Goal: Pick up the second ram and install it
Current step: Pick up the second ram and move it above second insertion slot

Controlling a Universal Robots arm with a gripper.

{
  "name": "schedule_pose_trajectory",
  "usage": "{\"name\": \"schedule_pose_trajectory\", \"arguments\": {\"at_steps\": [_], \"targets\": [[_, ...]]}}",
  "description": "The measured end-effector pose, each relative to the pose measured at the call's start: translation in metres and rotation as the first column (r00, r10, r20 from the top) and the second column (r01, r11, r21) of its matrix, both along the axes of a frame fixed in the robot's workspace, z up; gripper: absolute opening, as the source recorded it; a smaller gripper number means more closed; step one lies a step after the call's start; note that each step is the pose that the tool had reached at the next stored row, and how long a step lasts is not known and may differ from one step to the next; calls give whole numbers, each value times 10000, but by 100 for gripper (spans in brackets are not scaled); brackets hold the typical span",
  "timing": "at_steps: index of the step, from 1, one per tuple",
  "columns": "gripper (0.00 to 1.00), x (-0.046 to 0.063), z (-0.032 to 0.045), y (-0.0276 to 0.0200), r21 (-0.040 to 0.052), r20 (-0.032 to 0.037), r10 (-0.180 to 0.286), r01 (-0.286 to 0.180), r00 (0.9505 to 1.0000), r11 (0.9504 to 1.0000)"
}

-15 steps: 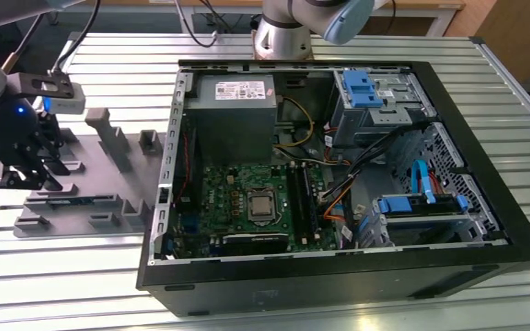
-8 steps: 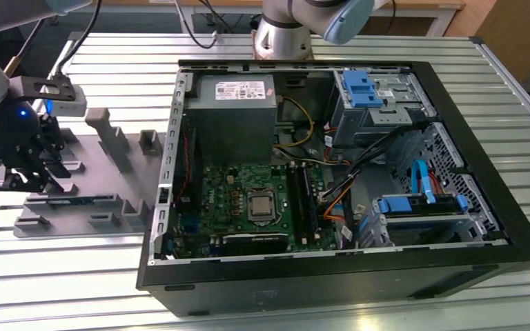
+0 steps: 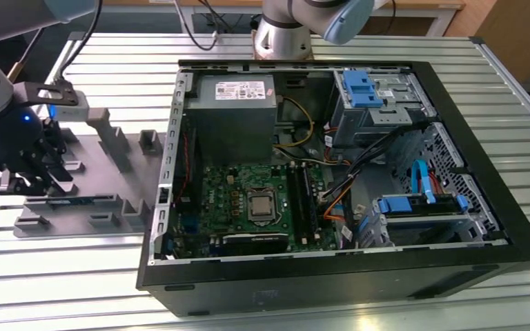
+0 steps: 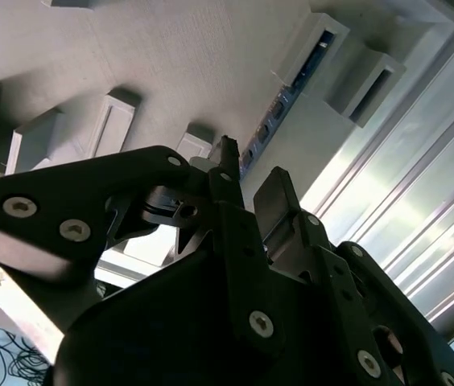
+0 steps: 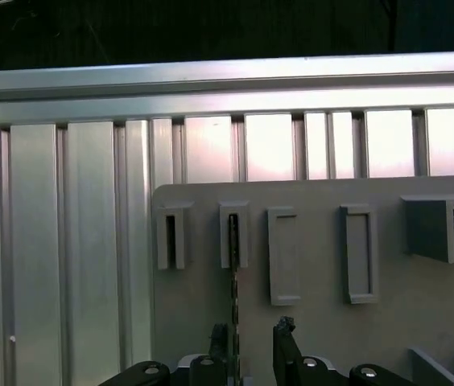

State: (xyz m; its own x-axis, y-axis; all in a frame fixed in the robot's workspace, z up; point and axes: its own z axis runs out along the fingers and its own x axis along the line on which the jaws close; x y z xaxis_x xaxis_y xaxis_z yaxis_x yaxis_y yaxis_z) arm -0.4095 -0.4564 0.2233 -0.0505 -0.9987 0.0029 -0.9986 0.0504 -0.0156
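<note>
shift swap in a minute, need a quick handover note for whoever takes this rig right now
The gripper is open and holds nothing. It is low over the grey holder plate, beside the open PC case.
The second ram stands on edge in the plate's holders, lined up between the fingers. I can't tell whether a finger touches it.
Done: the arm is at the pick spot.
Left: the ram is not yet grasped, and not yet seated in the black slots of the motherboard.

no legible text, white label [image 3: 243, 89] on power supply [image 3: 232, 127] too small to read
</note>
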Motion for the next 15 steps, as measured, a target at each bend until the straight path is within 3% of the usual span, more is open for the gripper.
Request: {"name": "schedule_pose_trajectory", "arguments": {"at_steps": [15], "targets": [[36,-2,-139,-42,-5,0,235,-235,9997,9997]]}}
